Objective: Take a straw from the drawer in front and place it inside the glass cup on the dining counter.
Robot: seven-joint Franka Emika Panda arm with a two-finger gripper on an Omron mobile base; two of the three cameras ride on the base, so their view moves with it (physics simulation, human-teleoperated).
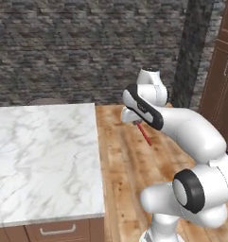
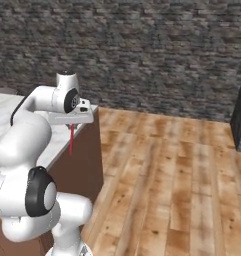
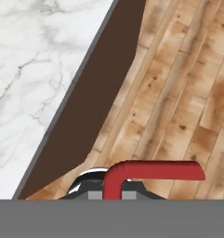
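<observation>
I had the claw [image 2: 72,124] clamped on the straw [image 2: 71,140], hanging at 6 o'clock (bent end at 3 in hand view).

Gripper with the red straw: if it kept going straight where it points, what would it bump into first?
Probably the wood floor. The gripper, shut on the straw, points down just beside the counter edge; depth is hard to judge.

We list a dark rough stone wall [image 1: 77,47] across the back, a wood plank floor [image 2: 182,185] in warm brown, a dark stone pillar [image 1: 193,52] at the right, and beside it tall brown cabinet doors [image 1: 224,80] with vertical handles.
</observation>
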